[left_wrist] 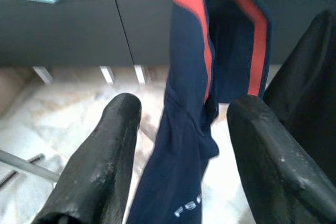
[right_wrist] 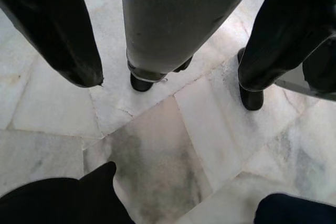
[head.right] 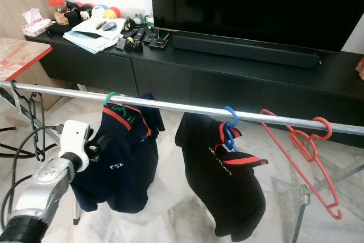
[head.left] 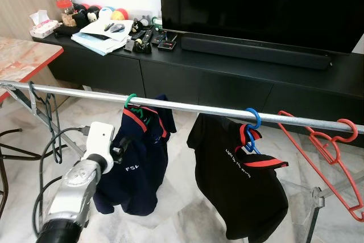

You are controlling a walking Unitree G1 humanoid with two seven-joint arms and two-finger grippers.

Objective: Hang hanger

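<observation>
1. Left eye view: green hanger (head.left: 132,101) hooked over the metal rail (head.left: 187,106), carrying the navy shirt (head.left: 136,163). So, by the look of it, hanging done or all but done; already let go, only drawing the arm back left. Left gripper (head.left: 120,151) raised just in front of the shirt's near edge. Farther along the rail, blue hanger (head.left: 251,122) with a black shirt (head.left: 239,180), then a bare red hanger (head.left: 327,157) near the rail's end; little room spare between garments.

2. Right eye view: same rail, same order of garments. Behind, a black TV cabinet (head.right: 239,78) with the television (head.right: 250,4), soundbar (head.right: 244,49), papers (head.right: 94,32) and small clutter. At the robot's left, a dark wire hanger (head.right: 34,123) dangling from the rail and a red-edged table (head.right: 23,55). Cable loops beside the arm, a possible snag when pulling back.

3. Left wrist view: two black fingers (left_wrist: 100,171) spread wide, navy cloth with its red stripe hanging between them, not pinched. Black shirt close by one finger.

4. Right wrist view: right gripper (right_wrist: 168,85) pointing down at the marble floor (right_wrist: 157,156), fingers wide apart, holding nothing; arm idle. Robot's own leg and feet between and beyond the fingers.
</observation>
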